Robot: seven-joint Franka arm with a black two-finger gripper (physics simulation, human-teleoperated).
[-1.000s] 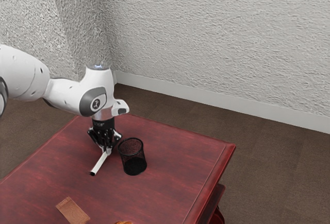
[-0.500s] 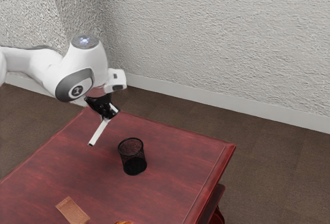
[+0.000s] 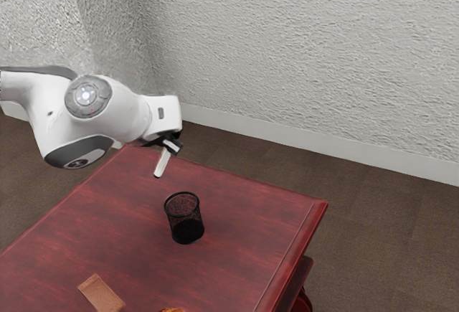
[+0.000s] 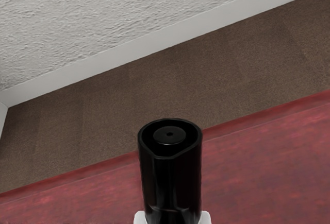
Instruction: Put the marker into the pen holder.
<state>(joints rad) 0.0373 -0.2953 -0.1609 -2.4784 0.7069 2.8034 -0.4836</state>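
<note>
My gripper (image 3: pixel 171 144) is up in the air above the table's far edge, shut on the marker. The white marker (image 3: pixel 162 163) slants down from it toward the table, its lower end up and to the left of the pen holder in the exterior view. In the wrist view the black end of the marker (image 4: pixel 170 177) points toward the camera. The black mesh pen holder (image 3: pixel 185 219) stands upright on the red table (image 3: pixel 244 219), apart from the marker.
A flat brown piece (image 3: pixel 101 293) lies on the table at the exterior view's lower left, with an orange-brown thing (image 3: pixel 172 310) partly cut off at the bottom edge. The textured wall (image 3: pixel 308 61) rises beyond the floor.
My gripper has lifted the marker off the table area and carried it up and toward the exterior view's right, and my hand has tilted. The pen holder stayed where it was.
</note>
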